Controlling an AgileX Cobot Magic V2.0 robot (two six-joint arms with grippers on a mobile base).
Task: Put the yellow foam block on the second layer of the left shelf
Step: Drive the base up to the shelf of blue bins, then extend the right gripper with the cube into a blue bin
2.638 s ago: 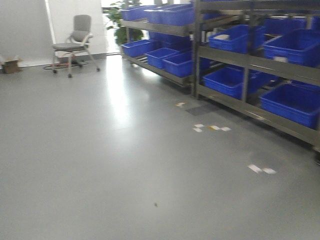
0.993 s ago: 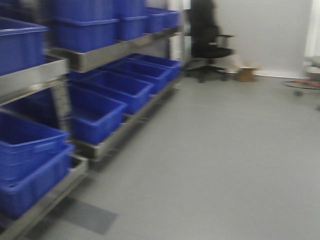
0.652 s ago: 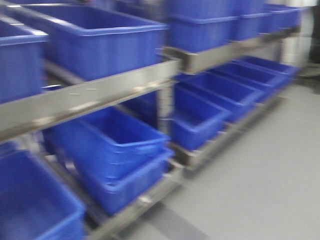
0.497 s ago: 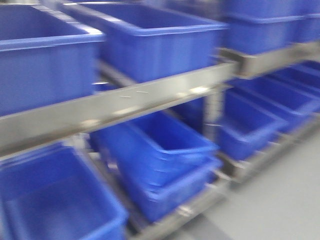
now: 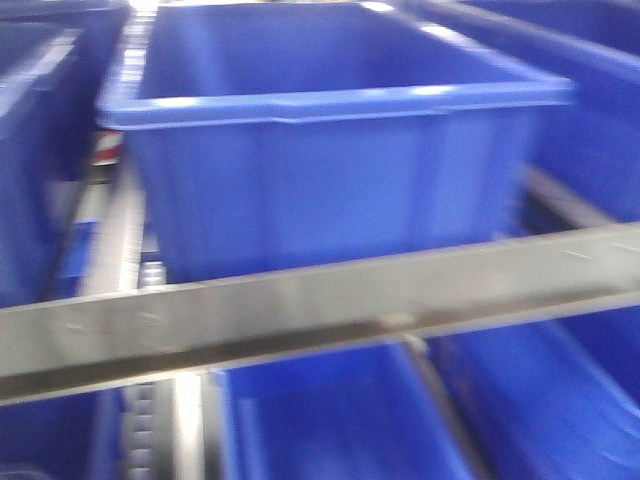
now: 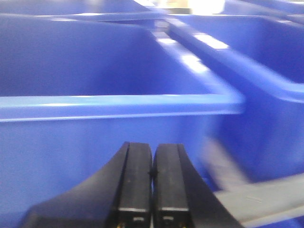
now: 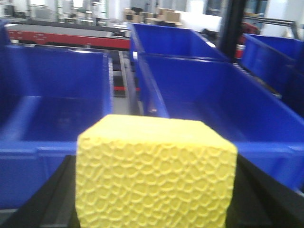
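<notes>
The yellow foam block (image 7: 156, 173) fills the lower centre of the right wrist view, clamped in the right gripper (image 7: 156, 204). The left gripper (image 6: 152, 190) is pressed closed and empty. Blue bins (image 7: 209, 104) crowd ahead, so the foam may clip a rim or land on the wrong layer.

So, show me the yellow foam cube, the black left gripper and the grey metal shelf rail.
yellow foam cube (image 7: 154, 175): right wrist view, textured front face.
black left gripper (image 6: 153, 156): left wrist view, between closed fingertips.
grey metal shelf rail (image 5: 320, 305): front view, bar's middle.
</notes>
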